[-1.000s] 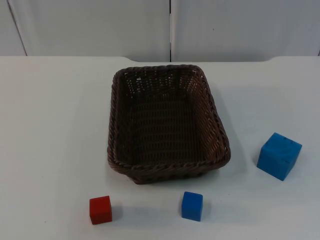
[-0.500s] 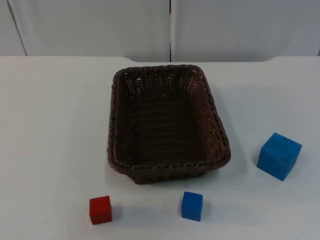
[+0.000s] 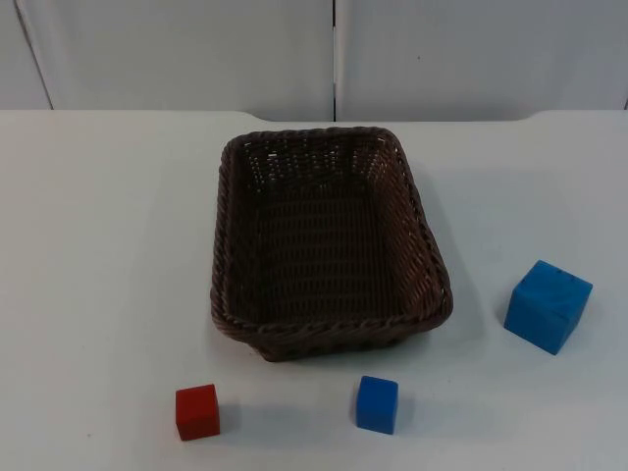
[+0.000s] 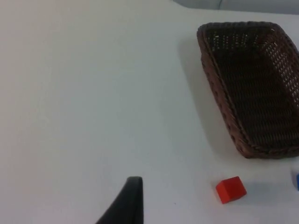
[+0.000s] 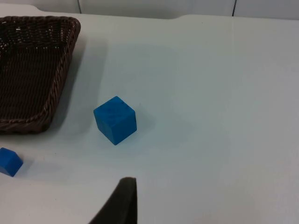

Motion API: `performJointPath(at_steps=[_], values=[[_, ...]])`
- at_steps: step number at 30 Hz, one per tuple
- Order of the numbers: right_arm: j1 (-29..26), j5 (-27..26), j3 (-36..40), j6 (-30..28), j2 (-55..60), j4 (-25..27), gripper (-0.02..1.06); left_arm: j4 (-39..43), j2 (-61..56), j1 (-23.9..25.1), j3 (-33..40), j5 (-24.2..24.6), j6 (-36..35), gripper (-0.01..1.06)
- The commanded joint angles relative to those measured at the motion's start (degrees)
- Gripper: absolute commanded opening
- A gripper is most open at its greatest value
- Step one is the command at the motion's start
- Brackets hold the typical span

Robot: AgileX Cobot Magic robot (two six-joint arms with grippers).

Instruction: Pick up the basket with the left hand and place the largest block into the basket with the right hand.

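An empty dark brown wicker basket (image 3: 221,245) stands in the middle of the white table. The largest block, a blue cube (image 3: 548,305), rests to the basket's right, apart from it. In front of the basket lie a small blue cube (image 3: 377,403) and a small red cube (image 3: 197,411). My left gripper (image 4: 128,200) hangs over bare table, well short of the basket (image 4: 217,88) and the red cube (image 4: 231,189). My right gripper (image 5: 119,200) hovers high and well away from the big blue cube (image 5: 115,120), holding nothing that I can see.
The grey partition wall (image 3: 334,54) closes the table at the back. Bare white table top (image 3: 98,245) lies on both sides of the basket. The small blue cube (image 5: 9,161) sits near the basket's front corner (image 5: 60,79).
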Motion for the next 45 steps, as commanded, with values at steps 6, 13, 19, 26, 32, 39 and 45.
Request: performJointPath(at_steps=[6, 13, 19, 26, 32, 39, 45], values=[[-0.29, -0.12, 0.0, -0.15, -0.23, -0.13, 1.05, -7.7, 8.39, 0.16, -0.4, -4.42, 6.38, 1.05], [-0.29, -0.12, 0.0, -0.15, -0.23, -0.13, 1.05, -10.74, 17.53, 0.16, -0.4, -8.09, 11.62, 1.05], [-0.29, -0.12, 0.0, -0.15, -0.23, -0.13, 1.05, -15.97, 23.79, 0.16, -0.4, -11.39, 16.67, 1.05], [-0.29, -0.12, 0.0, -0.15, -0.23, -0.13, 1.05, -22.12, 33.75, 0.16, -3.16, -13.25, 24.26, 1.05], [-0.29, -0.12, 0.0, -0.15, -0.23, -0.13, 1.05, -23.44, 41.35, 0.16, -7.48, -15.38, 27.06, 1.05], [-0.29, -0.12, 0.0, -0.15, -0.23, -0.13, 1.05, -23.91, 50.23, 0.16, -13.02, -15.5, 27.77, 1.05], [-0.29, -0.12, 0.0, -0.15, -0.23, -0.13, 1.05, -23.81, 57.65, -1.94, -17.0, -15.54, 28.21, 1.05]])
